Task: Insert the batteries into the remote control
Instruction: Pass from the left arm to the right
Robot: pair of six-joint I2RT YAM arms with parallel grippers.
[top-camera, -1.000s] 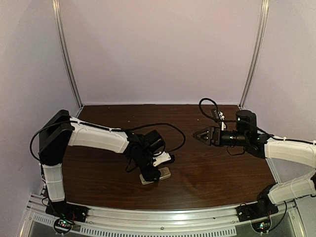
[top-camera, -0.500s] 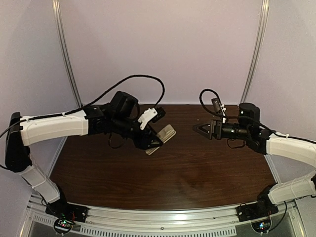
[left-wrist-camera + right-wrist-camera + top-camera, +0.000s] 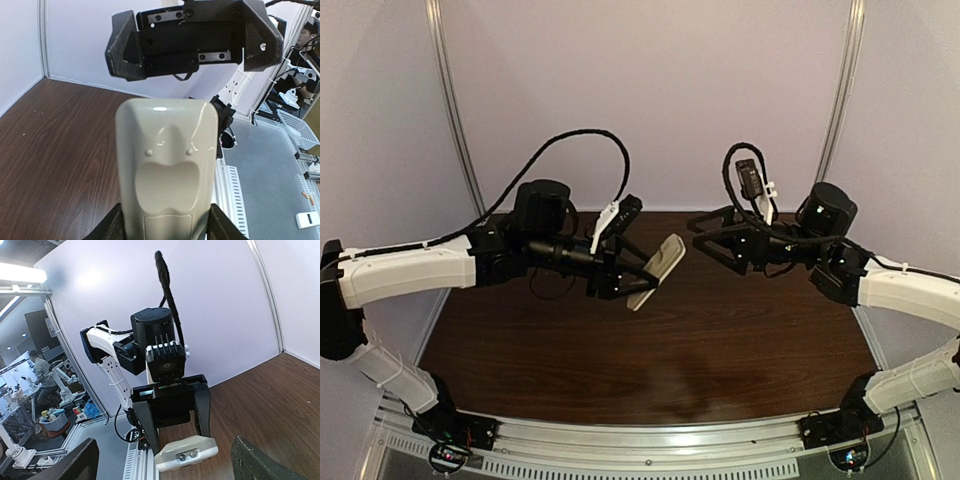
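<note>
The remote control [image 3: 657,270] is a flat whitish bar held in the air above the table, tilted, its far end pointing at my right gripper. My left gripper [image 3: 632,272] is shut on its near end. The left wrist view shows its back [image 3: 167,165], with a shallow recess, between my left fingers [image 3: 112,227]. My right gripper [image 3: 705,238] is open wide, a short gap from the remote's tip, and faces it [image 3: 192,45]. In the right wrist view the remote's end [image 3: 186,452] lies between my spread right fingers [image 3: 75,462]. No batteries are in view.
The dark wooden table [image 3: 720,340] lies below both arms. Purple walls stand behind and at the sides, with metal posts [image 3: 455,120] at the back corners. A slotted metal rail [image 3: 650,455] runs along the near edge.
My left arm has lifted the remote off the table and carried it up and to the right. My right gripper has risen to face the remote's tip.
</note>
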